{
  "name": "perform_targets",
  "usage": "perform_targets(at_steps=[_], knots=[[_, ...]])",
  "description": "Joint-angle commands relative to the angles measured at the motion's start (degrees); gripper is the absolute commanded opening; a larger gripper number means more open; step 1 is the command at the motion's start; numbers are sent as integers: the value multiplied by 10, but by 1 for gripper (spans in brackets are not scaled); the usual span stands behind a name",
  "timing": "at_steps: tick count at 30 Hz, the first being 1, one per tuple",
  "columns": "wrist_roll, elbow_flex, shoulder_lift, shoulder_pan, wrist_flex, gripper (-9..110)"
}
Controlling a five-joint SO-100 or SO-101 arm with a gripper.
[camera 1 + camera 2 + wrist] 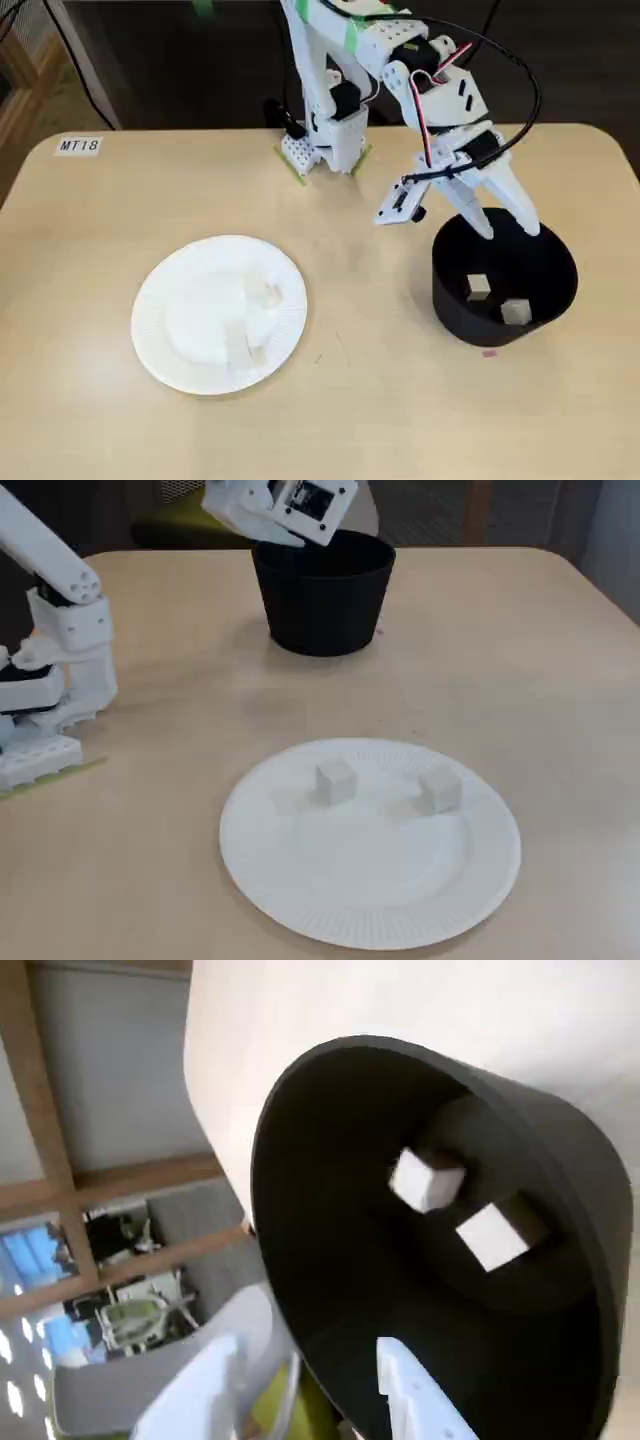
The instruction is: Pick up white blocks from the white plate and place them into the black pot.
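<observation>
Blocks: two white blocks (336, 780) lie apart on the white plate (300, 900) in a fixed view, two more (427, 1182) on the black pot (310, 1290) floor, corner-on in the wrist view. The gripper (505, 227) hangs above the upright pot's rim, fingers spread and empty

Four white blocks in all: two lie inside the black pot (505, 275), one block (478, 287) toward its middle and another block (516, 312) nearer its front wall in a fixed view, and two rest on the white plate (300, 880), a left block (336, 780) and a right block (439, 788). There is one pot, one plate, and one label (79, 146) on the single table (400, 420).
</observation>
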Motion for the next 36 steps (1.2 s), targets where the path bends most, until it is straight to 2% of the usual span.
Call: perform_targets(at_steps=[1, 6, 9, 15, 24, 25, 28, 36], knots=[[-4, -64, 34, 78, 118, -2], [-71, -77, 102, 247, 281, -2], [-142, -70, 112, 339, 312, -2], [-276, -62, 58, 424, 265, -2], [-315, -109, -115, 498, 170, -2], [-313, -121, -134, 501, 165, -1], [-315, -127, -161, 504, 136, 16], [-288, -158, -246, 519, 112, 26]])
